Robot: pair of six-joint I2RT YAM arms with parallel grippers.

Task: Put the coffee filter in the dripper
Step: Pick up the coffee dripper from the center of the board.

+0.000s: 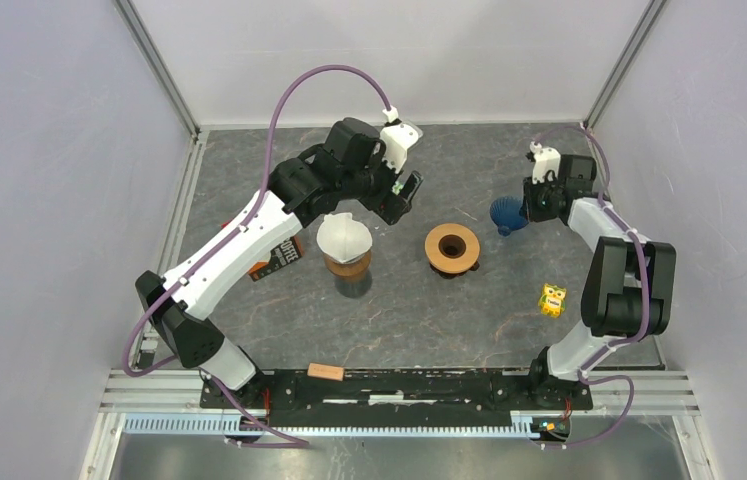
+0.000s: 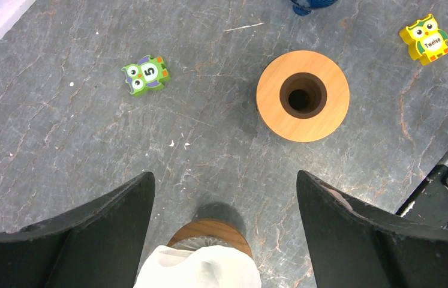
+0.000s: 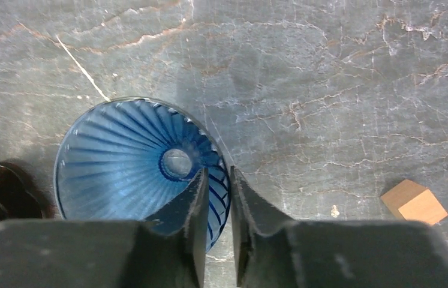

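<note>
At the table's far right, we hold the dripper (image 1: 507,215) by its rim; the coffee filter (image 1: 343,236) sits left of centre.

Our right gripper (image 3: 216,180) pinches the blue dripper's wall, one finger inside the cone and one outside. Our left gripper (image 2: 224,175) hangs spread wide and empty just above the filter, which rests in a wood-collared glass vessel (image 1: 348,272). We judge this the dripper-grasping step. Next it likely needs lifting upright and setting nearer, perhaps on the wooden ring (image 1: 451,248) at centre, before the filter goes in. Only the filter cone points down, mouth up, long axis near vertical, so the filter should enter point-first.
</note>
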